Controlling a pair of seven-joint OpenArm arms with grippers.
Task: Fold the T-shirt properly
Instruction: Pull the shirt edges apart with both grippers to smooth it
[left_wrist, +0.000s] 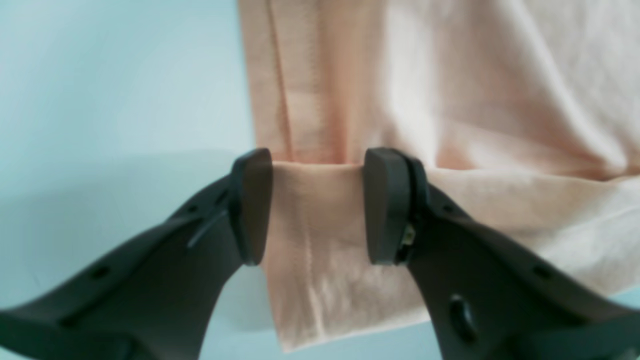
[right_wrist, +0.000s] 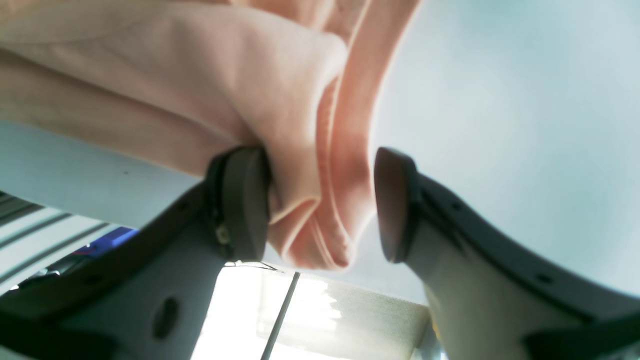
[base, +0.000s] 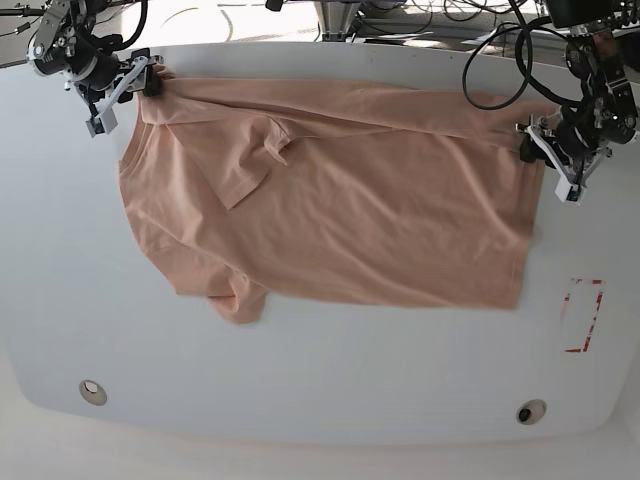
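Observation:
The salmon-pink T-shirt (base: 350, 200) lies spread on the white table (base: 320, 360), its far long edge folded over toward the middle and one sleeve (base: 255, 160) lying on top. My right gripper (base: 150, 82) is at the shirt's far-left corner. In the right wrist view the right gripper (right_wrist: 320, 160) is open: bunched cloth (right_wrist: 175, 60) touches one pad and the other pad stands clear of it. My left gripper (base: 530, 145) is at the shirt's far-right corner. In the left wrist view the left gripper (left_wrist: 318, 157) is open, straddling a flat folded strip of shirt (left_wrist: 500, 100).
A red rectangular outline (base: 583, 315) is marked on the table at the right, beyond the shirt. Two round fittings (base: 92, 391) (base: 531, 411) sit near the front edge. Cables (base: 490, 60) and arm bases crowd the far edge.

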